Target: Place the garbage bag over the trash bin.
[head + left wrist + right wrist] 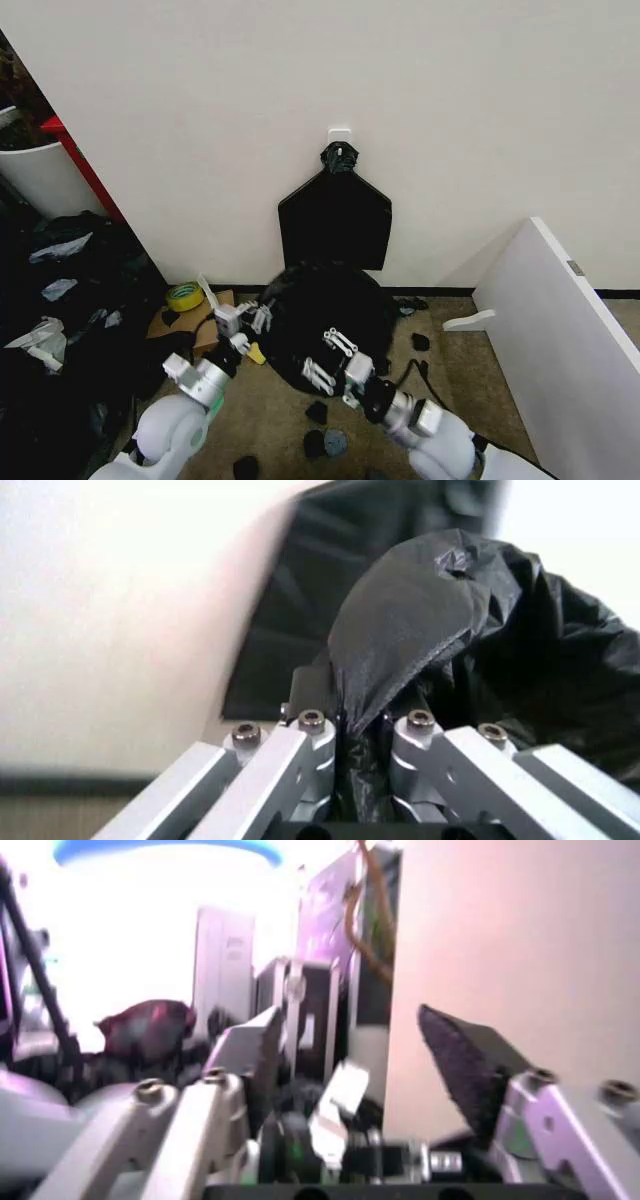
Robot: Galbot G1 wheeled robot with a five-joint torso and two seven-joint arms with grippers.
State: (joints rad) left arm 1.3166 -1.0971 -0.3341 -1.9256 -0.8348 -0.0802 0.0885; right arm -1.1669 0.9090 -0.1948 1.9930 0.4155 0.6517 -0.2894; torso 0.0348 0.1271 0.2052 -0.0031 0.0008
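The garbage bag (325,310) is a glossy black crinkled mass held up off the floor in front of the wall. My left gripper (255,318) is at the bag's left edge. In the left wrist view it (365,721) is shut on a raised fold of the garbage bag (420,622). My right gripper (329,358) hovers over the front of the bag, open. The right wrist view shows its fingers (462,1057) spread with nothing between them. The trash bin is hidden.
A flat black house-shaped bundle (335,215) hangs on the wall behind. A white panel (560,320) leans at the right. A yellow tape roll (185,296) and cardboard (205,325) lie left. Piled bags (70,300) crowd the far left. Small black lumps (318,412) dot the floor.
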